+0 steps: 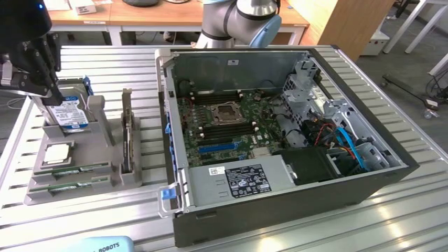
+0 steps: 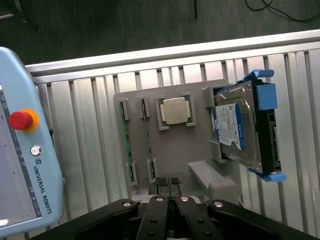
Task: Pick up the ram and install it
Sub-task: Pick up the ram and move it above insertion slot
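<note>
Hanging over the grey holder [image 1: 42, 197] at the exterior view's left, the gripper [image 1: 50, 93] has its two dark fingers pressed together, tip to tip, with nothing between them. From the wrist view the closed gripper [image 2: 170, 181] sits well clear of the holder [image 2: 170, 150], touching nothing on it.

Both ram sticks lie in the holder, not in the computer. One ram stick [image 1: 71, 170] rests on its long edge in a narrow slot, and the second ram stick [image 1: 68, 185] sits in the slot just beside it, parallel to the first. In the wrist view they show as two thin green strips, the first ram stick [image 2: 148, 142] next to the second [image 2: 126, 145]. They are the holder's parts closest to the fingertips there, though apart from them.

Just beside the sticks, a square silver chip [image 1: 57, 153] lies flat in its own pocket [image 2: 176, 110]. Past that, a hard drive [image 1: 68, 114] with a blue label stands on edge in a blue bracket [image 2: 235, 125]. A dark card [image 1: 127, 137] stands upright on the holder's side towards the computer.

An open computer case [image 1: 280, 202] lies on its side on the slatted metal table [image 1: 105, 68], its green board [image 1: 210, 134] facing up. A pale blue control tablet [image 2: 25, 165] with a red button lies on the table near the holder.
</note>
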`<state>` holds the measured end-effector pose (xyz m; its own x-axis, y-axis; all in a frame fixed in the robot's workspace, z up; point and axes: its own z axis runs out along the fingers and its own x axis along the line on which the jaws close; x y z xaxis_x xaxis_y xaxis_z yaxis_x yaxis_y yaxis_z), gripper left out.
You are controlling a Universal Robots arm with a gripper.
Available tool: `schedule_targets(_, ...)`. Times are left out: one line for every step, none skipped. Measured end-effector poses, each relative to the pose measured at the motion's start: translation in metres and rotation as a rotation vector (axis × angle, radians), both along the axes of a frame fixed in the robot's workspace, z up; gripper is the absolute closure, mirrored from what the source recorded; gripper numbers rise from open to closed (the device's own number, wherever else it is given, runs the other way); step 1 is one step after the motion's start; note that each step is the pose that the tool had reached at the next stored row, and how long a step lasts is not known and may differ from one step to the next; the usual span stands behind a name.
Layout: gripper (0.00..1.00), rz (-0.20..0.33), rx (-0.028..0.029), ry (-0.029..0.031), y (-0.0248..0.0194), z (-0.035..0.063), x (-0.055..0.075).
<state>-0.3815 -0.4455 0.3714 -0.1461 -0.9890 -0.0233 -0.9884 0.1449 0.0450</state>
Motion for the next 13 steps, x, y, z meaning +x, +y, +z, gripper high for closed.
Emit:
schedule_targets(0.90,0.005,0.0000,0.0000,0.0000,0.0000,0.0000)
schedule_targets(0.90,0.005,-0.0001,0.0001,0.0000,0.0001,0.0000)
schedule_targets(0.90,0.005,0.0000,0.0000,0.0000,0.0000,0.0000)
schedule_targets(0.90,0.005,-0.0001,0.0001,0.0000,-0.0001,0.0000)
schedule_targets(0.90,0.005,-0.0001,0.0001,0.0000,-0.0001,0.0000)
schedule_targets(0.90,0.005,-0.0001,0.0000,0.0000,-0.0002,0.0000)
schedule_targets(0.90,0.005,0.0000,0.0000,0.0000,-0.0003,0.0000)
schedule_targets(0.90,0.005,-0.0001,0.0000,0.0000,-0.0003,0.0000)
schedule_targets(0.90,0.006,0.0000,0.0000,0.0000,-0.0004,0.0000)
schedule_targets(0.90,0.007,-0.0001,0.0001,0.0000,-0.0005,0.0000)
schedule_targets(0.90,0.009,0.0000,0.0001,0.0000,-0.0006,0.0000)
schedule_targets(0.90,0.010,-0.0001,0.0001,0.0000,-0.0006,0.0000)
schedule_targets(0.90,0.012,-0.0001,0.0001,0.0000,-0.0007,0.0000)
